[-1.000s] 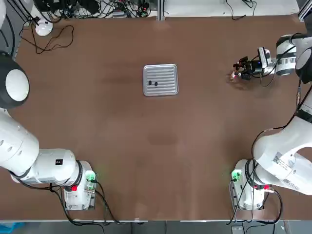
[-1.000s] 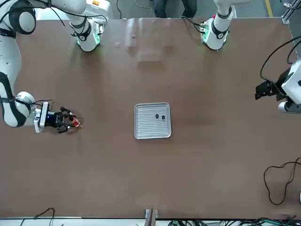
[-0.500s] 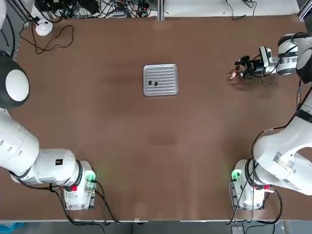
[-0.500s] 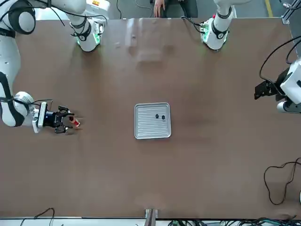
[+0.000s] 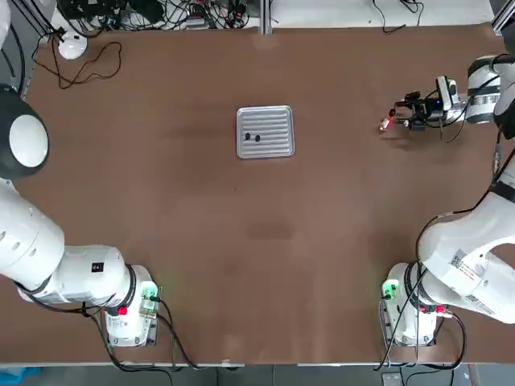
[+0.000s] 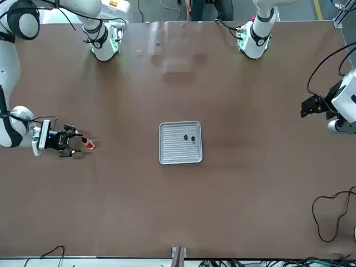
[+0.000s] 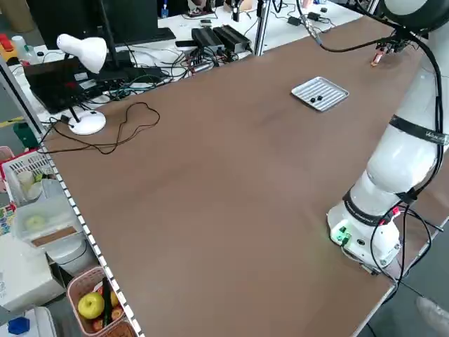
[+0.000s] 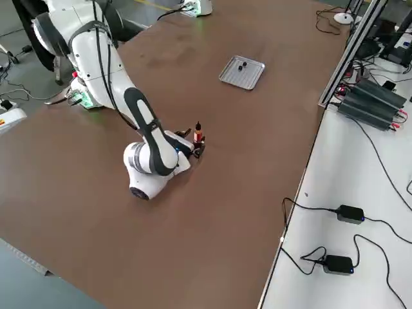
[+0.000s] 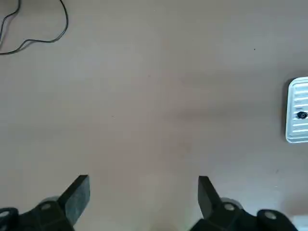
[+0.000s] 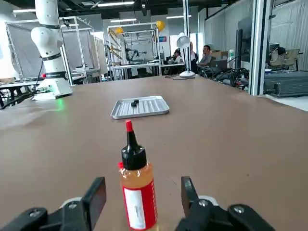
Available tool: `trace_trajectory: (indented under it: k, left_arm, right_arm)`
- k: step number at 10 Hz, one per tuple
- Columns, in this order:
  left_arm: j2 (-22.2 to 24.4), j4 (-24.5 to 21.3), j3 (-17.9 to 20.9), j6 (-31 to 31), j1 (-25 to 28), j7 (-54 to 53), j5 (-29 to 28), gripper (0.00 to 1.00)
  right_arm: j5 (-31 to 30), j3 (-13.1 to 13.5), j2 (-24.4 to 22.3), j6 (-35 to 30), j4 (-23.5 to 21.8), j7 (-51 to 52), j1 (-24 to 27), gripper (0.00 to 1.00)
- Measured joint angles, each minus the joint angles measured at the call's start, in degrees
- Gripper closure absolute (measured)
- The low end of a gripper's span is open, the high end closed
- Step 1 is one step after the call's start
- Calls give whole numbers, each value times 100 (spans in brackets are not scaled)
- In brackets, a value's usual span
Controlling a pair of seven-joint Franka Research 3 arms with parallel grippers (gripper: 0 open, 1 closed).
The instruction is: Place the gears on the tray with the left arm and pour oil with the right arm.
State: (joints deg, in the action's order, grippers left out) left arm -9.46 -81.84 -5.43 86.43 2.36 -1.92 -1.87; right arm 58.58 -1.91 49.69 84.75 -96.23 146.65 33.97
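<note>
On the brown table [image 5: 265,241], near the middle and toward the far edge from the arm bases, sits 1 tray [image 5: 265,132], silver w/ ribbed surface, lying flat. 2 gears [image 5: 253,137] lie on it, small dark rounds side by side, close but apart, in the tray's left half as seen from above; both also show in the front view [image 6: 189,138] and, farther off, in the right wrist view [image 10: 134,103].

1 oil bottle [image 10: 136,183] stands upright on the table well right of the tray, amber liquid inside, white/red label, black cap w/ red tip. In the top view it is the small red/white item [image 5: 386,122] just beside the pincer.

2 arms. Right arm [image 5: 471,257] reaches out low over the table's right side; right gripper [image 5: 405,112] is level w/ the tabletop, pointing at the bottle. Its fingers [image 10: 97,193] are apart, one either side of the bottle's base, w/ clear gaps; not clamped on it, bottle stands free.

Left arm [image 5: 48,249] is parked at the table's left side, away from tray & bottle. Left gripper [image 9: 143,192] hangs above bare table, fingers spread wide, holding nothing; tray edge just shows in its wrist view.

1 white desk lamp [image 5: 72,47] + loose black cable at the far left corner.
</note>
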Motion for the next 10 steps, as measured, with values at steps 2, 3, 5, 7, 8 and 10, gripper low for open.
trace_trajectory:
  k: [2, 3, 5, 7, 8, 10]
  left_arm:
    - [0, 0, 0, 0, 0, 0, 0, 1]
    - [0, 0, -1, 0, 0, 0, 0, 1]
    - [0, 0, -2, 0, 0, 0, 0, 1]
    - [0, 0, -3, 0, 0, 0, 0, 1]
    - [0, 0, -3, 0, 0, 0, 0, 1]
    - [0, -1, -4, 0, 1, 0, 0, 1]
  right_arm:
    - [-274, 151, -2, -9, 274, -193, 38, 29]
    - [-443, 190, -7, -91, 483, -442, 70, 29]
    - [-816, 194, -65, -389, 1037, -1252, 109, 29]
    - [-1307, 174, -197, -850, 1760, -2180, 87, 29]
    - [-1508, 156, -279, -998, 2087, -2617, 65, 29]
    - [-1792, 131, -650, -1056, 2446, -3477, -38, 29]
